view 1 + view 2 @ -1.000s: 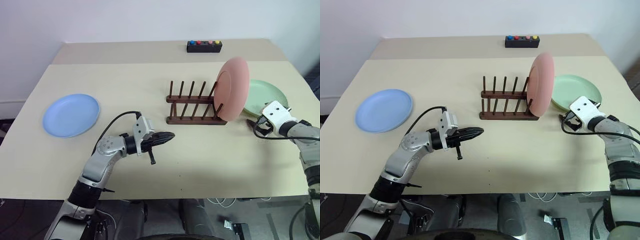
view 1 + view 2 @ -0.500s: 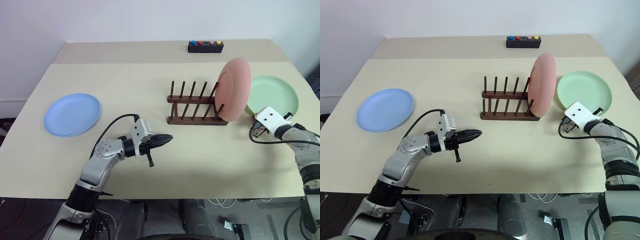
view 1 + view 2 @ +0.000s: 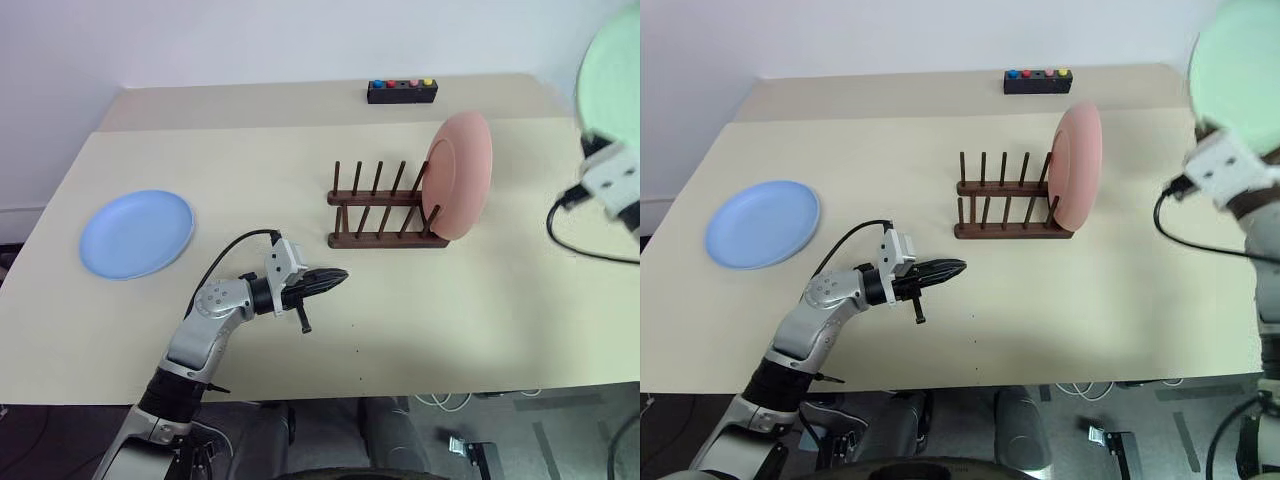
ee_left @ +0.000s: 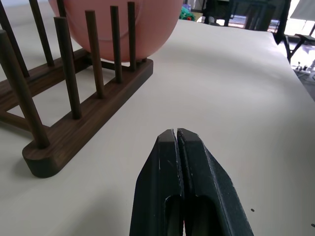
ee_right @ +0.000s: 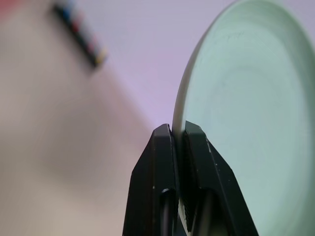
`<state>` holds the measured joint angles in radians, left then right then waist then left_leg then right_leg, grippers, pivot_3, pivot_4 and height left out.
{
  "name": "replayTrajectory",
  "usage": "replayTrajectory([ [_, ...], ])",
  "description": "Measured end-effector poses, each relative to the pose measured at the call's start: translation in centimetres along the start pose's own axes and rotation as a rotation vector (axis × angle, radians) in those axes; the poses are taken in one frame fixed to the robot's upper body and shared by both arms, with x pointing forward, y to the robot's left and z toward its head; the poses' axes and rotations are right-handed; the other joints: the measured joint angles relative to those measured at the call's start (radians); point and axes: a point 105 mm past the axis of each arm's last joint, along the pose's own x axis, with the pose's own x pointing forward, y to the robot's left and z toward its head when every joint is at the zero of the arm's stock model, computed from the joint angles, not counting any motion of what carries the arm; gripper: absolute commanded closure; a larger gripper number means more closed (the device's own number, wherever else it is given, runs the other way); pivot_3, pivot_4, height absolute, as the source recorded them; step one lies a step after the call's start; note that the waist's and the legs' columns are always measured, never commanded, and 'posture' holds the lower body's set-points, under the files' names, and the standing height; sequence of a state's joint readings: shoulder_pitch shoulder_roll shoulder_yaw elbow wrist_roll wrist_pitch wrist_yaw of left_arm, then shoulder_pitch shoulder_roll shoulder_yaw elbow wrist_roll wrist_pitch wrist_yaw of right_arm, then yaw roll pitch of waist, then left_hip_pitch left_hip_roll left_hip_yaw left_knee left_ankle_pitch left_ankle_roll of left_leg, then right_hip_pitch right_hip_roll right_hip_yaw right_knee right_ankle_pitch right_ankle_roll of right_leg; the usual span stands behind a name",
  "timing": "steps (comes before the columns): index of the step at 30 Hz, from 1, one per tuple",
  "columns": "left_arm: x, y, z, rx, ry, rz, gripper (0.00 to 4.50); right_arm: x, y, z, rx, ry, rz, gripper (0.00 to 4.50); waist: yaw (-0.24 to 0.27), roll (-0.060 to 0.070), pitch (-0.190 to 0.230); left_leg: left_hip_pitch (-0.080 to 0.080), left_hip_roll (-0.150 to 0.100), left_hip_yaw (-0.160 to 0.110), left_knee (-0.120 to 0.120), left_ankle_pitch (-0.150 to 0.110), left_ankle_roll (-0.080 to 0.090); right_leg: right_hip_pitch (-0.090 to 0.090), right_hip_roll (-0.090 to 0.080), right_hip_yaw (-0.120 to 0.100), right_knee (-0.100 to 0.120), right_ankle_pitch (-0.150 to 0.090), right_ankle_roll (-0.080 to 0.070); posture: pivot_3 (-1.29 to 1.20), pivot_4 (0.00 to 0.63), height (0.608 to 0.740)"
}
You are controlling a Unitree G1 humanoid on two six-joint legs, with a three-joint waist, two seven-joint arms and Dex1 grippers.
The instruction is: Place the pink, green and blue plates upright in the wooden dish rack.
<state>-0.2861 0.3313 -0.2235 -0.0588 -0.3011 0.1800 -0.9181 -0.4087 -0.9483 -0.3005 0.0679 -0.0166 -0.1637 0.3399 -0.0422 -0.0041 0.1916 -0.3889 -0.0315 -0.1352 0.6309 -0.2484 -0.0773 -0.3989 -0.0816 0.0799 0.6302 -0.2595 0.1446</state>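
The right tool (image 5: pixel 178 135) pinches the matte green plate's (image 5: pixel 246 113) thin rim; the left tool (image 4: pixel 177 140) is pressed together beside the pegged wooden rack (image 4: pixel 74 98).

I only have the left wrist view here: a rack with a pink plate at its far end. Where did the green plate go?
Observer: The green plate is up in the air, clamped by its rim in the right end effector.
Operator: And the blue one?
Observer: The blue plate lies flat on the table, off to the robot's left, away from the wooden dish rack.
Operator: Anything else on the table?
Observer: A black box with coloured buttons sits at the far edge.
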Motion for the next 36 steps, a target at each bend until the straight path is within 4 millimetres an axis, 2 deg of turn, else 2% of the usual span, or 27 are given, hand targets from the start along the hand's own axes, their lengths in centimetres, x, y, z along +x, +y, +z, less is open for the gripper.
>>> replayTrajectory([
  [2, 0.0, 0.1, 0.1, 0.005, -0.001, 0.003, 4.47, 0.8, -0.1, 3.6, 0.109, -0.141, 0.015, 4.44, 0.000, 0.000, 0.000, 0.000, 0.000, -0.001, 0.000, 0.000, 0.000, 0.000, 0.000, 0.000, 0.000, 0.000, 0.000, 0.00, 0.150, 0.740],
  [4, 0.1, 0.3, 0.3, 0.008, -0.002, 0.010, 4.47, 1.1, 1.2, 7.2, 0.231, -0.272, 0.101, 4.44, 0.000, 0.000, 0.000, 0.000, 0.000, -0.001, 0.000, 0.000, 0.000, 0.000, 0.000, -0.001, 0.000, 0.000, 0.000, 0.00, 0.150, 0.740],
  [6, 0.0, 0.6, 0.8, 0.012, -0.008, 0.028, 4.47, 1.1, 2.7, 9.9, 0.352, -0.357, 0.202, 4.44, 0.001, -0.001, 0.000, -0.001, 0.000, -0.001, 0.000, 0.000, 0.000, 0.000, 0.000, -0.001, 0.000, 0.000, 0.000, 0.00, 0.150, 0.740],
  [9, -0.4, 1.1, 1.5, 0.024, -0.011, 0.063, 4.47, 0.9, 5.0, 12.3, 0.546, -0.424, 0.338, 4.44, 0.005, -0.001, 0.000, -0.001, 0.000, -0.002, 0.000, 0.000, 0.000, 0.000, 0.000, -0.001, 0.000, 0.000, 0.000, 0.00, 0.150, 0.740],
  [14, -0.6, 1.4, 1.9, 0.021, -0.006, 0.086, 4.47, -0.1, 8.6, 15.0, 0.848, -0.473, 0.562, 4.44, 0.007, -0.001, 0.000, -0.001, 0.000, -0.002, 0.000, 0.000, 0.000, 0.000, 0.000, -0.001, 0.000, 0.000, 0.000, 0.00, 0.150, 0.740],
  [19, -0.5, 1.2, 2.3, 0.021, -0.004, 0.092, 4.47, -0.4, 10.9, 14.7, 1.088, -0.409, 0.638, 4.44, 0.011, -0.001, 0.000, -0.001, 0.000, -0.002, 0.000, 0.000, 0.000, 0.000, 0.000, -0.002, 0.000, 0.000, 0.000, 0.00, 0.150, 0.740],
  [23, -0.5, 1.1, 2.7, 0.018, -0.007, 0.089, 4.47, -0.4, 12.6, 12.3, 1.282, -0.264, 0.649, 4.44, 0.015, -0.001, 0.000, -0.001, 0.000, -0.002, 0.000, 0.000, 0.000, -0.001, 0.000, -0.002, 0.000, 0.000, 0.000, 0.00, 0.150, 0.740],
  [36, -0.6, 1.2, 2.3, 0.014, 0.002, 0.079, 4.47, -0.9, 13.5, 10.2, 1.400, -0.162, 0.640, 4.44, 0.023, -0.001, 0.000, -0.001, 0.000, -0.002, 0.000, 0.000, 0.000, -0.001, 0.000, -0.002, 0.000, 0.000, 0.000, 0.00, 0.150, 0.740],
])
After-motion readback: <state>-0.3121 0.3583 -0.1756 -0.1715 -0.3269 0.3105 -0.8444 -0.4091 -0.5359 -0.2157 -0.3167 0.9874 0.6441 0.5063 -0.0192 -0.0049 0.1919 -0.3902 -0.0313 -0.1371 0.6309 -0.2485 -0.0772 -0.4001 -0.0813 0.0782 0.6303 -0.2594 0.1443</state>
